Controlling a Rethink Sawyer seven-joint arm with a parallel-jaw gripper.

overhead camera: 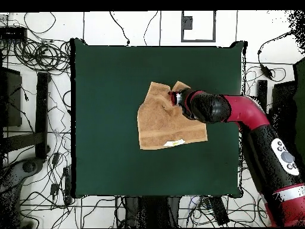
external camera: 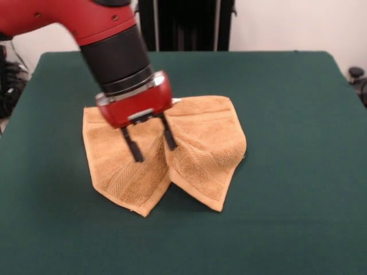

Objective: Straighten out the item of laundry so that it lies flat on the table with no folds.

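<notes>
Hanging apart with nothing between them, the 2 fingers of the gripper (external camera: 152,143) (overhead camera: 174,98) point down over the towel (external camera: 195,154) (overhead camera: 161,119), which lies folded near the middle of the green table (external camera: 287,217) (overhead camera: 107,149), 2 corners pointing toward the front camera.

A dark green table (external camera: 287,172) carries only a folded tan-orange towel (external camera: 200,154).

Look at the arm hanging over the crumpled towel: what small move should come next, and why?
Probably lower the gripper onto the central crease and pinch it. The towel lies in two folded flaps meeting in a notch, and the open jaws hang above that seam, holding nothing.
</notes>
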